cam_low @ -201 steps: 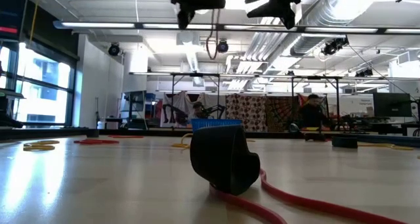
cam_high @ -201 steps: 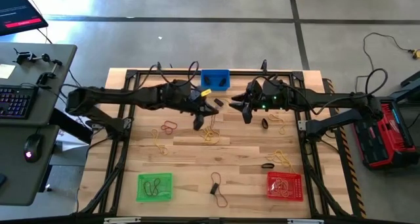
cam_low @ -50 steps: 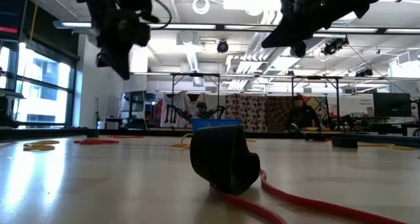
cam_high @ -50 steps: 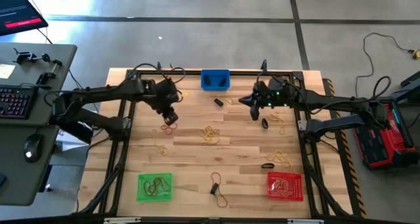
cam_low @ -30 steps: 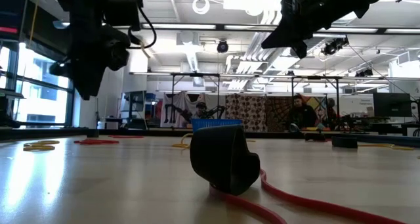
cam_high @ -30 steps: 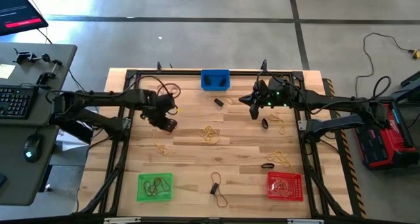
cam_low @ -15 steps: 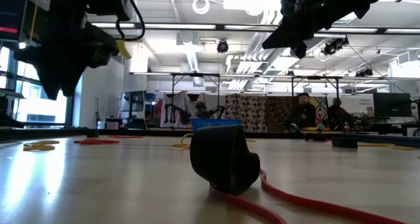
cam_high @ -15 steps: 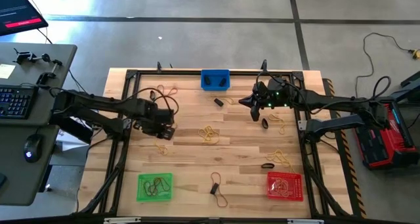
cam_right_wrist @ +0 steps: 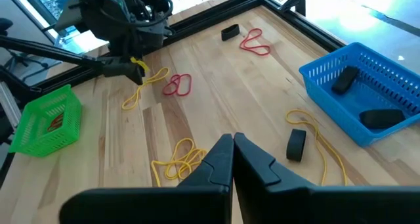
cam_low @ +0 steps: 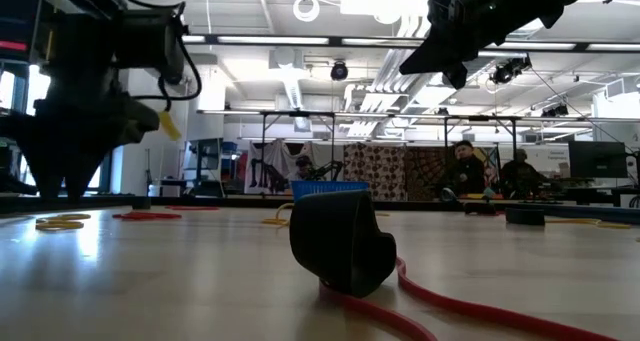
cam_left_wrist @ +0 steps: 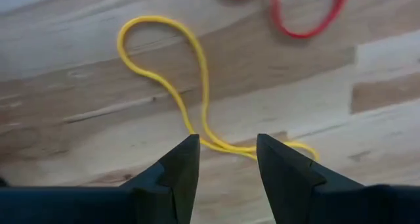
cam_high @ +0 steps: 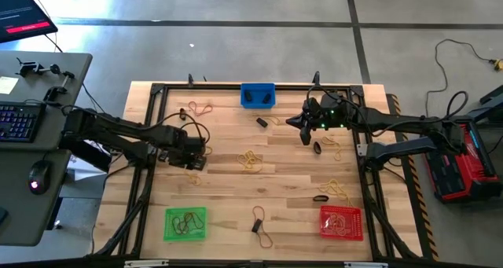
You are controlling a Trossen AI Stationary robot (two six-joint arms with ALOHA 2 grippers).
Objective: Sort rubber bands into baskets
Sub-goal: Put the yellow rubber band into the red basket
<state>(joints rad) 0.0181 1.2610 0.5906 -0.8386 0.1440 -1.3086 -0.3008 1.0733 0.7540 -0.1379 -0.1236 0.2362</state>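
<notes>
High view: left pincer [cam_high: 195, 156] sits low over the left half of the surface [cam_high: 283, 181], right at a yellow band [cam_high: 191, 167] with a red band [cam_high: 203, 151] just beside it. Right pincer [cam_high: 305, 136] hangs over the right-rear area, idle. Blue basket [cam_high: 257, 95] at the rear edge, green basket [cam_high: 186, 224] front left, red basket [cam_high: 341, 222] front right. More bands scattered: a yellow tangle [cam_high: 251, 160] mid-surface, others near the right side and front.

Low view: left arm's pincer [cam_low: 75, 171] is down close to the surface on the far left; right arm stays high. A black band [cam_low: 340, 243] lies up close to the lens.

Left wrist view: fingers [cam_left_wrist: 177, 168] spread, straddling the tail of the yellow band [cam_left_wrist: 190, 86], which runs between the tips. Nothing pinched yet. Part of a red band [cam_left_wrist: 295, 14] lies past it.

Right wrist view: right pincer [cam_right_wrist: 232, 152] pressed together, holding nothing. Blue basket [cam_right_wrist: 367, 92] already has black bands in it; green basket [cam_right_wrist: 46, 119] holds something reddish.

My read: step in hand is the pick of the yellow band by the left arm, at the final approach. Next move needs a touch more descent so the tips meet the wood, then close on the strand. Band is thin and flat, so it could slip out if the tips stop short. Which basket takes yellow, can't tell.
</notes>
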